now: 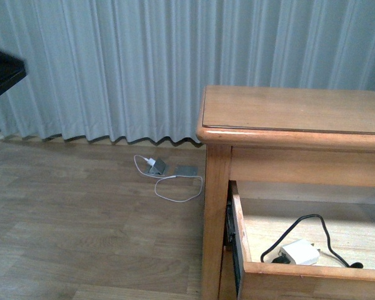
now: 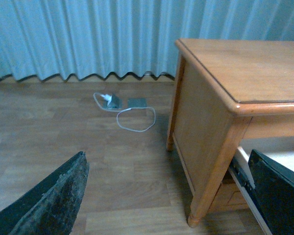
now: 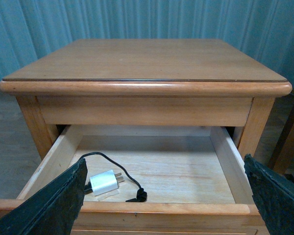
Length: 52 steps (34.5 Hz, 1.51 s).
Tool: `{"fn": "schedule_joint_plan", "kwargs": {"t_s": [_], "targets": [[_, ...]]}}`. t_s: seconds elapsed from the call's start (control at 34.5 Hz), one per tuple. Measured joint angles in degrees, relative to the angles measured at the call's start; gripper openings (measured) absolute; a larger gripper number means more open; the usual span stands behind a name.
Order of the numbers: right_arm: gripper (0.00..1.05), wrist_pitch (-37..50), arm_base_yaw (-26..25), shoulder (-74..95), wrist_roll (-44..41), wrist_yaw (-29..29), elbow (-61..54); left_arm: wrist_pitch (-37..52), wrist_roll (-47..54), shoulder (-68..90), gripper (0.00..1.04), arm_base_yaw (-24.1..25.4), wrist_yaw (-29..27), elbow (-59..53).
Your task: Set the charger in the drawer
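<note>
The charger (image 1: pixel 300 253), a small white boxy adapter with metal prongs, lies flat on the pale wood floor of the open drawer (image 1: pixel 312 270). It sits near the drawer's front wall, towards the left side. Its thin black cable (image 3: pixel 136 197) loops over the drawer floor beside it.

The drawer belongs to a honey-brown wooden nightstand (image 1: pixel 294 109) with a round-edged top.

The left gripper (image 2: pixel 166 156) and the right gripper (image 3: pixel 165 161) are both spread wide and hold nothing.

Left of the nightstand, a white-cabled charger (image 1: pixel 169 172) with flat grey pieces lies on the plank floor (image 1: pixel 81 237), near the pleated curtain (image 1: pixel 112 62).
</note>
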Motion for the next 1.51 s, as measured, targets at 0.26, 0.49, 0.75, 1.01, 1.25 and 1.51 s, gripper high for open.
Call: {"fn": "schedule_joint_plan", "kwargs": {"t_s": [0.26,0.49,0.75,1.01,1.25,1.51], "targets": [[0.96,0.00,-0.02,0.00,0.00,0.02,0.00,-16.68,-9.31,-22.12,0.98,-0.44,-11.43,-11.74],[0.96,0.00,0.00,0.00,0.00,0.02,0.00,-13.79,-8.13,-23.06,0.93,-0.17,-10.14,-12.83],[0.96,0.00,0.00,0.00,0.00,0.00,0.00,-9.46,-0.39,-28.44,0.48,4.96,-4.42,-18.58],[0.96,0.00,0.00,0.00,0.00,0.04,0.00,-11.72,0.63,-33.92,0.04,13.68,3.67,-21.66],[0.96,0.00,0.00,0.00,0.00,0.02,0.00,-14.03,0.63,-38.14,0.04,13.88,4.31,-23.45],[0.96,0.00,0.00,0.00,0.00,0.07,-0.02,-23.50,0.68,-49.35,0.04,13.88,4.35,-24.57]]}}
